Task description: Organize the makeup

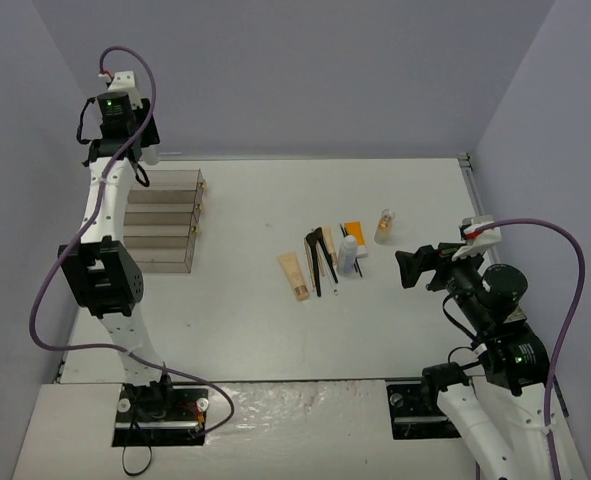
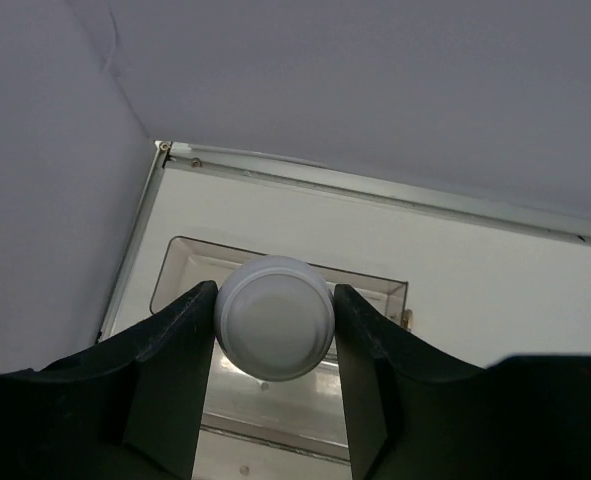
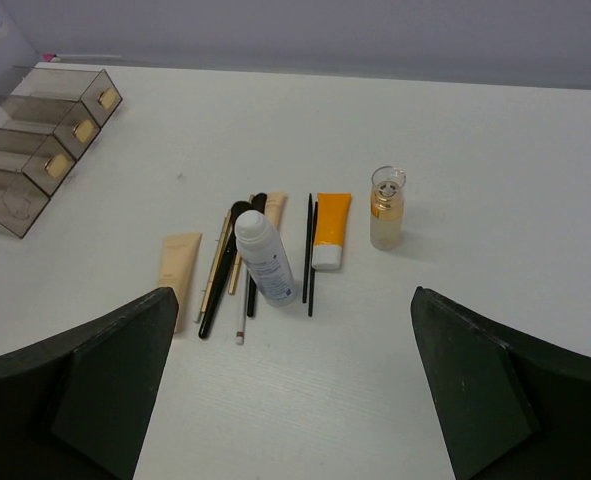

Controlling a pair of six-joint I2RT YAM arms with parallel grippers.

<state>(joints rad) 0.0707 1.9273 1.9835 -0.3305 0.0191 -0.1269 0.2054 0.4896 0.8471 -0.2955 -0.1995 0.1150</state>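
My left gripper (image 2: 273, 330) is shut on a white-grey bottle (image 2: 274, 318), held end-on above the top compartment of the clear acrylic drawer box (image 2: 375, 290); in the top view this gripper (image 1: 125, 150) hangs high over the box (image 1: 165, 232) at the back left. My right gripper (image 3: 295, 380) is open and empty, pointing at the makeup from the right side (image 1: 407, 268). On the table stands a second white bottle (image 3: 265, 255); near it lie an orange tube (image 3: 331, 228), a beige tube (image 3: 179, 265), black brushes (image 3: 308, 250) and thin sticks (image 3: 241, 320). A gold-capped glass vial (image 3: 386, 208) stands upright.
The drawer box has stepped tiers with small gold knobs (image 3: 85, 130). The table's back edge (image 2: 395, 190) and the grey walls run close behind the box. The right table edge (image 1: 472, 200) is next to my right arm.
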